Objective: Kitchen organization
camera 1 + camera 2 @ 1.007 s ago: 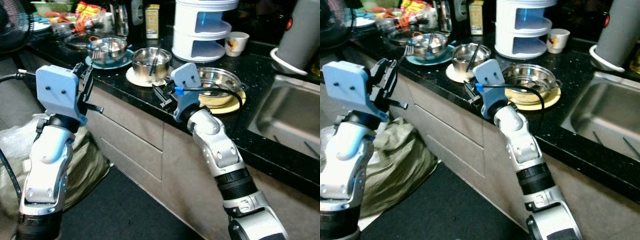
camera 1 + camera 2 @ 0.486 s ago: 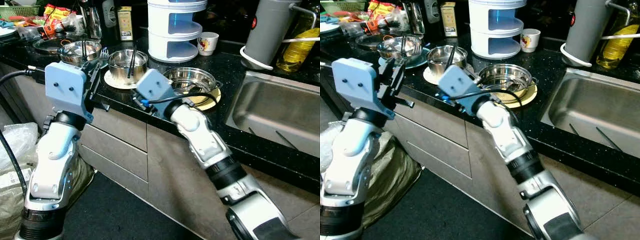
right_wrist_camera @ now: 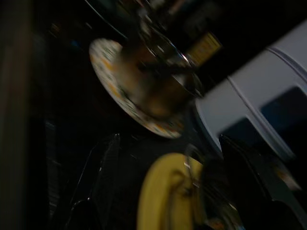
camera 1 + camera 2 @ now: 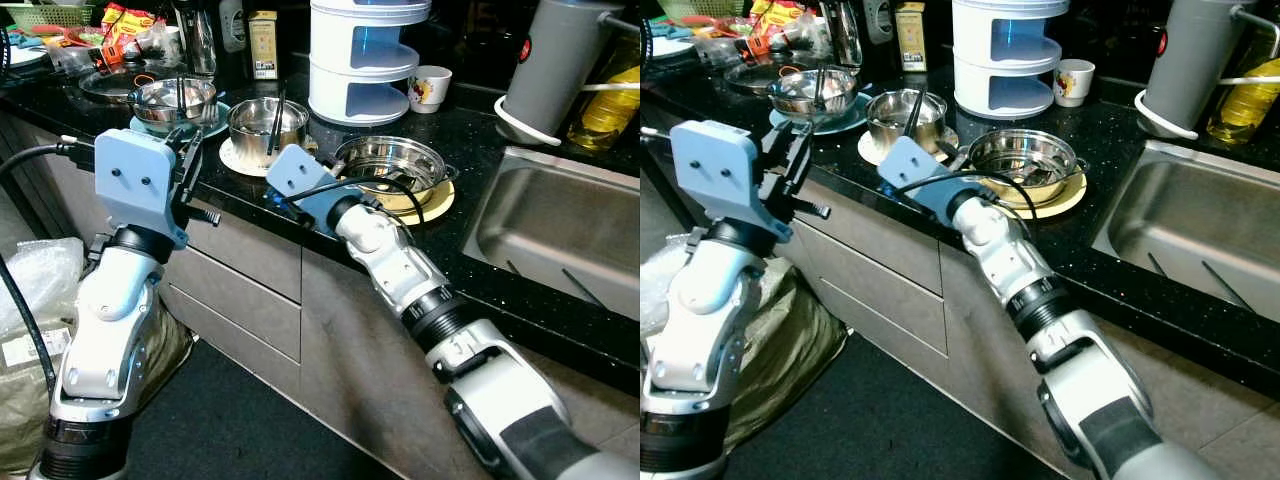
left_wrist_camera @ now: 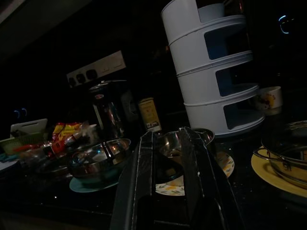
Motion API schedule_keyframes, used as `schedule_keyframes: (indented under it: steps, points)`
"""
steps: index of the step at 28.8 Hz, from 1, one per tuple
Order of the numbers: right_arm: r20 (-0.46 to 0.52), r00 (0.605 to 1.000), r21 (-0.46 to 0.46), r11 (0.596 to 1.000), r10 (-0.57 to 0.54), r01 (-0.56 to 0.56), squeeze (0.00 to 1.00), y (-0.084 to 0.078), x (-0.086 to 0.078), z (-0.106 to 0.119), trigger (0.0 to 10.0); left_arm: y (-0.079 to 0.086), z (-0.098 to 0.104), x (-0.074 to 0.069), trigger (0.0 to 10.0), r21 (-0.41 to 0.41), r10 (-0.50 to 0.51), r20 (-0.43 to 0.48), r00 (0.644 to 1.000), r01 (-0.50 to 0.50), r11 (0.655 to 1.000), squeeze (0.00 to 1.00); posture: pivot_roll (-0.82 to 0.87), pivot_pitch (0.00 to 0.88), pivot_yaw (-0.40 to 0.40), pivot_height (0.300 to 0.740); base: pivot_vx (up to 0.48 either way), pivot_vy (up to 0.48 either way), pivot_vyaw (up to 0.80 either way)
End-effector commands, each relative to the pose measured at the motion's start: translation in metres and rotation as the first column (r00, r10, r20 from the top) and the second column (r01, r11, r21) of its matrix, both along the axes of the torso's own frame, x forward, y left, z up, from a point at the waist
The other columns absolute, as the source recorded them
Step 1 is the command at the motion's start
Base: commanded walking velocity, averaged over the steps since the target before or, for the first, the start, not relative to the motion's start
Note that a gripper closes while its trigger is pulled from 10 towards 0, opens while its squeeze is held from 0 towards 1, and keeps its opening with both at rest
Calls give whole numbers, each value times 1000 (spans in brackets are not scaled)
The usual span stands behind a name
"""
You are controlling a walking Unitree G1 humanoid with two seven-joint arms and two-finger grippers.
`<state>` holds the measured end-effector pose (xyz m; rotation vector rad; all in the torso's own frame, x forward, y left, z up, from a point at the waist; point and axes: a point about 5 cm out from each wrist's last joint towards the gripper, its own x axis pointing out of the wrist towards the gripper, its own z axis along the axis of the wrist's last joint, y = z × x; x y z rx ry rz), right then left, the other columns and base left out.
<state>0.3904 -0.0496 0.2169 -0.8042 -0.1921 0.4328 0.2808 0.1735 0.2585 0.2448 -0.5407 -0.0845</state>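
Here: three steel bowls on the black counter, each on its own plate — one bowl on a teal plate, one bowl on a patterned plate, one bowl on a yellow plate; no writing legible on the yellow box or white mug. Left gripper raised before the counter edge, fingers nearly together, empty. Right gripper over the counter edge just beside the yellow plate, fingers spread wide, empty.

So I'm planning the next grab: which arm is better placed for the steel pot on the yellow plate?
Right. The right gripper is open at the counter edge, facing the pot on its yellow plate. The left gripper sits farther off, nearer the bowl.
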Motion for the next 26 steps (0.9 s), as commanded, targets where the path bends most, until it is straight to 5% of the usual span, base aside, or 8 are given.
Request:
schedule_keyframes:
  steps: [1, 6, 16, 18, 19, 20, 26]
  points:
    - [13, 1000, -44, 999, -27, 28, 0, -2, 4, 1, 10000, 0, -3, -1, 10000, 10, 11, -10, 1000, -11, 1000, 0, 103, 0, -36, 740, 0, 0, 0]
    - [39, 992, -140, 982, -122, 126, 0, -19, 15, 3, 10000, -1, -3, -3, 10000, 8, 17, -7, 1000, -17, 1000, 0, 106, 0, -41, 740, 0, 0, 0]
    - [9, 993, -118, 986, -122, 122, 0, -37, 18, 1, 10000, -1, -3, -3, 10000, 8, 18, -8, 1000, -18, 1000, 0, 100, 0, -32, 740, 0, 0, 0]
    - [-11, 994, -74, 992, -105, 104, 0, -42, 17, 0, 2039, -2, -2, -2, 10000, 7, 15, -6, 1000, -15, 1000, 0, 95, 0, -28, 740, 0, 0, 0]
    - [-16, 995, -58, 994, -98, 97, 0, -43, 17, -1, 2039, -2, -2, -2, 10000, 7, 14, -5, 1000, -14, 1000, 0, 95, 0, -28, 740, 0, 0, 0]
    - [-28, 996, -25, 996, -87, 86, 0, -45, 16, -2, 0, -2, -2, -2, 10000, 6, 13, -4, 1000, -13, 1000, 0, 95, 0, -28, 740, 0, 0, 0]
    - [-39, 996, -6, 996, -85, 85, 0, -52, 15, -5, 0, -3, -2, -2, 10000, 5, 11, -6, 1000, -11, 1000, 0, 87, 0, -26, 740, 0, 0, 0]
